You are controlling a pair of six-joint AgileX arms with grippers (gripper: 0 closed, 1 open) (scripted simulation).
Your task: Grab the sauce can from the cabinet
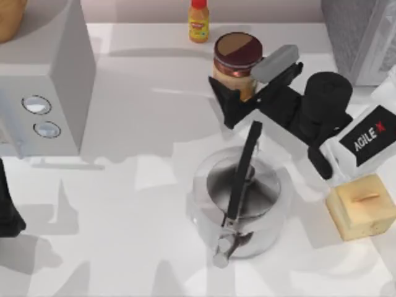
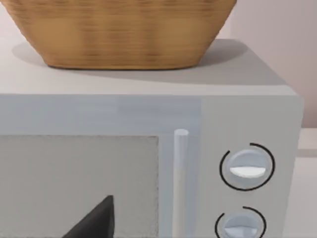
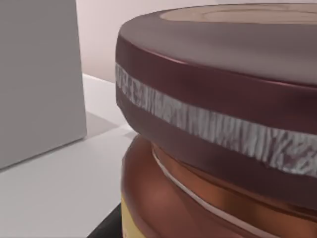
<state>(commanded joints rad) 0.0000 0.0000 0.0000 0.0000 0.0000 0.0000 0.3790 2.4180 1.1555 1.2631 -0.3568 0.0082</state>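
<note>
Beside the steel pot point(image 1: 238, 204): right end effector point(image 1: 238, 93) at the sauce can point(image 1: 237, 59)
Sauce can is just behind the pot, near the yellow bottle point(image 1: 198, 21); dark fingers point(image 1: 224, 102) flank its lower body, though whether they actually grip it I cannot tell. Left arm point(image 1: 7, 204) parked far left of the pot, facing the microwave point(image 2: 148, 163).

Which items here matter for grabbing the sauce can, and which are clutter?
In play:
- short maroon-lidded sauce can
- right gripper, at the can

Clutter:
- slim yellow red-capped bottle
- steel pot
- grey microwave
- woven basket
- tan block
</note>
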